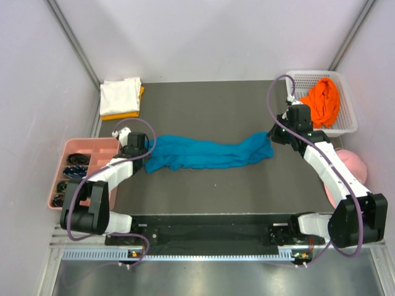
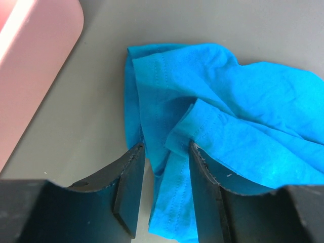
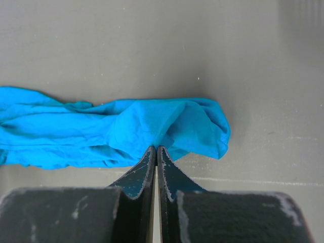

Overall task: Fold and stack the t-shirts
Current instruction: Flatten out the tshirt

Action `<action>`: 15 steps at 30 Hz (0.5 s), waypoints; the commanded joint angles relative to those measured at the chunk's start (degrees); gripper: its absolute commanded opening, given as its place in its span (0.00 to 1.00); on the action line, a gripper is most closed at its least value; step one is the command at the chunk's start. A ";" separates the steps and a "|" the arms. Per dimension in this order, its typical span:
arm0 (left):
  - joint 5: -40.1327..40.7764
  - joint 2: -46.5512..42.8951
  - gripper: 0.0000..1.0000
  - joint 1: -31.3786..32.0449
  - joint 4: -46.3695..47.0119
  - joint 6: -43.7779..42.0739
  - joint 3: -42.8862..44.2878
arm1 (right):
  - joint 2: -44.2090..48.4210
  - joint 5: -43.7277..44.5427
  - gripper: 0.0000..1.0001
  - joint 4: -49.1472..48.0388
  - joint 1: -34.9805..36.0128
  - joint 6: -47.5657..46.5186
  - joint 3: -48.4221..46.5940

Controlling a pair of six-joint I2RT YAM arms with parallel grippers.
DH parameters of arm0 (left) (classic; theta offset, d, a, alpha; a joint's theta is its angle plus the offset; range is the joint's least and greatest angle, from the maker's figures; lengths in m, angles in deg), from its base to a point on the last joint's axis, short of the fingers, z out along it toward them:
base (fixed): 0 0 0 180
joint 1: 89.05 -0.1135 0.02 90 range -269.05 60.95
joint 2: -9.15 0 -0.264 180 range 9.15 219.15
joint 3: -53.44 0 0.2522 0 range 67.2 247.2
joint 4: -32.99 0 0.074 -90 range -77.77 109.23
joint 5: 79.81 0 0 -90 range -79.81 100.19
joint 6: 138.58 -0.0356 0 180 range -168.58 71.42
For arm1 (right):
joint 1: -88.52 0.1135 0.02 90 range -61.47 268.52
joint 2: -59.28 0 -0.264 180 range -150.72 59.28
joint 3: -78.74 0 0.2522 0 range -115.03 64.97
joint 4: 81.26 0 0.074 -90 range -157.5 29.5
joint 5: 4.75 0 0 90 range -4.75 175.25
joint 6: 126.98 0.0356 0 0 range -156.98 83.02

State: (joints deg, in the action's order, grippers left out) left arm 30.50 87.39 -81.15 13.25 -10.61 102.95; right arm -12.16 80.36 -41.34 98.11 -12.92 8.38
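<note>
Left to right: a pink tray point(image 1: 80, 169) sits at the edge of the tabletop point(image 1: 203, 111). Behind it a folded white shirt point(image 1: 119, 94) lies on a yellow-orange shirt point(image 1: 123, 115), likely the start of the stack. The left hand point(image 1: 143, 155) is at the left end of the teal-blue shirt point(image 1: 207, 153), fingers point(image 2: 129, 187) parted around a loose fold without clamping it. The shirt lies as a rumpled band across mid-tabletop between both hands, presumably drawn out for folding. The right hand point(image 1: 273, 135) is closed, its tips pinching the shirt's right end. A bright orange shirt point(image 1: 322, 102) waits in the white basket point(image 1: 349, 126), far right.
</note>
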 commanded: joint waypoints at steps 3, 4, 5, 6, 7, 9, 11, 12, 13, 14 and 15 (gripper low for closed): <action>0.16 1.74 0.41 -0.25 4.57 0.78 -0.33 | -0.19 -0.12 0.00 -1.02 0.08 -0.76 -0.53; 0.42 2.00 0.41 -0.25 4.83 0.70 -0.33 | -0.19 -0.12 0.00 -1.02 0.08 -0.76 -0.53; 0.34 2.62 0.41 -0.25 5.01 0.70 -0.24 | -0.28 -0.21 0.00 -0.93 0.08 -0.76 -0.53; 0.43 2.88 0.40 -0.25 5.36 0.78 0.02 | -0.19 -0.13 0.00 -0.84 0.00 -0.68 -0.53; 0.34 3.15 0.40 -0.25 5.54 0.87 0.02 | -0.19 -0.12 0.00 -0.84 0.08 -0.85 -0.62; 0.16 3.76 0.34 -0.25 5.54 0.96 0.55 | -0.02 0.05 0.00 -0.66 0.08 -0.85 -0.62; 0.16 4.03 0.29 -0.25 5.62 0.87 0.99 | 0.07 0.40 0.00 -0.58 0.08 -0.94 -0.53; 0.34 4.03 0.22 -0.25 5.63 0.78 0.99 | 0.07 0.40 0.00 -0.49 0.08 -0.85 -0.53; 0.51 3.94 0.18 -0.25 5.54 0.70 1.08 | 0.25 0.40 0.00 -0.49 0.08 -0.94 -0.53; 0.78 4.03 0.14 -0.25 5.36 0.52 1.34 | 0.16 0.32 0.00 -0.40 0.08 -0.94 -0.53; 0.95 3.94 0.06 -0.25 5.01 0.43 1.52 | 0.16 0.40 0.00 -0.49 0.08 -0.94 -0.44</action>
State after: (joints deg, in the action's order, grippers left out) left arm 30.46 91.17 -81.15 16.31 -9.86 102.97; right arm -12.16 80.43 -41.30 98.11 -12.97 8.38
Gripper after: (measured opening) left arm 0.160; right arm 0.007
